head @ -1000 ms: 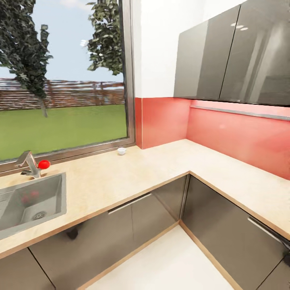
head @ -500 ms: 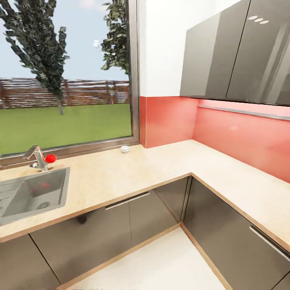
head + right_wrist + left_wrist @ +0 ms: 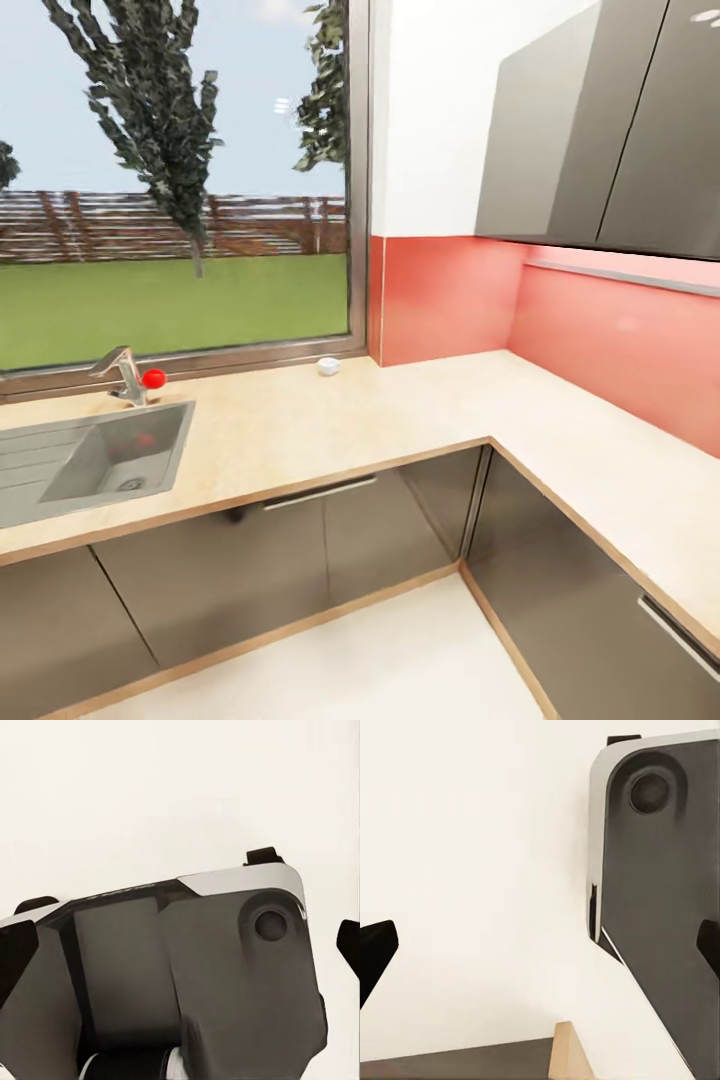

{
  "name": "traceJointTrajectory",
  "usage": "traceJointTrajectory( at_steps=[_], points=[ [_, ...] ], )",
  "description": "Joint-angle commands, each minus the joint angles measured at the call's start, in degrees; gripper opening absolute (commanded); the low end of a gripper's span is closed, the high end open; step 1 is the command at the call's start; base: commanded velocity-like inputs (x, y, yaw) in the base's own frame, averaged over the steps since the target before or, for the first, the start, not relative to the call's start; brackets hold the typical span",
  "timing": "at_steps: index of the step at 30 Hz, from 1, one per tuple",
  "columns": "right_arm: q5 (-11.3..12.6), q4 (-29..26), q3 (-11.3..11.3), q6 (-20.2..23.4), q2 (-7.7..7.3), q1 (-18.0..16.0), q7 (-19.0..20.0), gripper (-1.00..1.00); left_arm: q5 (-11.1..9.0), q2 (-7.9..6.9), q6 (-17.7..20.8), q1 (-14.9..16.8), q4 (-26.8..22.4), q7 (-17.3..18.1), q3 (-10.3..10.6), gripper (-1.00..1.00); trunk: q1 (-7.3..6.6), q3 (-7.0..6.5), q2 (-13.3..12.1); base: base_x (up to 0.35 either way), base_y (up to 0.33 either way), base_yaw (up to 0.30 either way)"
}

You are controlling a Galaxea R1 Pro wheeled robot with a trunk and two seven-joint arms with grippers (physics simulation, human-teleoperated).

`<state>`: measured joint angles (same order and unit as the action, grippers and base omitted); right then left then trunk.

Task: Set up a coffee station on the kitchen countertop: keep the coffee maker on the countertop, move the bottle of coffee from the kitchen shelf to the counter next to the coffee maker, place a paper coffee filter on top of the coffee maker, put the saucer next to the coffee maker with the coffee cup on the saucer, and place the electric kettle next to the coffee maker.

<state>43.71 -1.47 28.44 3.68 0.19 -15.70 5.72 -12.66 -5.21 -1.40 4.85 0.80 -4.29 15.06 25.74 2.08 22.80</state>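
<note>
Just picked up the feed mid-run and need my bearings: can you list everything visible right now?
kitchen countertop: one, light beige with wooden edge strip, L-shaped along the window and the red wall
coffee cup: one, white, on the countertop by the window corner
sink: one, steel grey, set into the countertop at the left
tap: one, silver, behind the sink
red round object: one, beside the tap
lower cabinets: glossy grey, under the countertop
upper cabinets: glossy grey, on the wall at right
window: one, showing trees, fence, grass
left pincer: black fingers at the frame edges, open
right pincer: black fingers wide apart, open
</note>
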Motion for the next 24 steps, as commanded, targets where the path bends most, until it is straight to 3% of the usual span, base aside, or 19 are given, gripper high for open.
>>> traceJointTrajectory(
  at_steps=[1,24],
  points=[
    [0.6,0.0,0.5,0.2,-0.02,0.0,0.1,1.0,-0.5,0.05,-0.2,0.1,0.1,-0.1,0.5,1.0,0.04,0.16,0.1,0.097,-0.248,0.249],
    [0.6,0.0,0.4,0.2,-0.01,0.0,0.1,1.0,-0.5,0.02,-0.4,0.1,0.1,0.0,0.5,1.0,0.04,1.0,0.1,0.018,-0.042,0.249]
  ],
)
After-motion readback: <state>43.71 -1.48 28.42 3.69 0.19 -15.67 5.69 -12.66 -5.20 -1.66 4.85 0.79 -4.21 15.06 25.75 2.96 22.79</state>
